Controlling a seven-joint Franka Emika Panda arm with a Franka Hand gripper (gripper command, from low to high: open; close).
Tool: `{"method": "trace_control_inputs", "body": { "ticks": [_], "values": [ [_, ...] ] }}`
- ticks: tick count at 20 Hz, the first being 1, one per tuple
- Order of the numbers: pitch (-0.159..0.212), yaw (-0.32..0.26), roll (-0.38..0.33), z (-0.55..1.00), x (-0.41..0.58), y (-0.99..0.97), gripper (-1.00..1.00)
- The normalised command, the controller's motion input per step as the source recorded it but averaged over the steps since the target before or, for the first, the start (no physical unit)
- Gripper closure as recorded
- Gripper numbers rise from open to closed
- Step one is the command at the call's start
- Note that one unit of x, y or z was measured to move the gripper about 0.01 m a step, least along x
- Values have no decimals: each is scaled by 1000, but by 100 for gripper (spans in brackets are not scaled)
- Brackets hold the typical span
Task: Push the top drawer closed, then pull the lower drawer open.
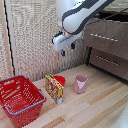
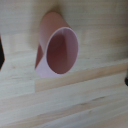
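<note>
The top drawer [image 1: 107, 36] is a dark brown front with a slim silver bar handle, at the exterior view's right; it seems to stick out a little past the front below. Beneath it sits the lower drawer [image 1: 111, 61], a like front with its own bar handle. My gripper [image 1: 68, 49] hangs in the air to the left of both drawers, well above the wooden floor, touching neither. Its fingers are spread apart and hold nothing. In the wrist view my gripper [image 2: 64, 65] shows only as dark finger edges at the two sides of the picture.
A pink cup [image 1: 80, 84] stands on the wooden surface below my gripper and takes up only part of the wrist view. A printed box [image 1: 54, 88] and a red bowl [image 1: 60, 79] stand to its left. A red basket [image 1: 20, 97] sits at the far left.
</note>
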Motion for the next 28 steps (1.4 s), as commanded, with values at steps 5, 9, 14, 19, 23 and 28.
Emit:
{"method": "trace_control_inputs", "body": {
  "ticks": [5, 9, 14, 19, 23, 28],
  "values": [
    [0, 182, -369, 0, -157, -105, -100],
    [-2, 181, -375, 0, -140, -118, -100],
    [0, 156, -375, 0, -22, -35, -100],
    [0, 138, -375, 2, 0, 0, -100],
    [0, 109, -375, 40, 20, 0, -100],
    [2, 47, -370, 173, 119, 5, -100]
  ]
}}
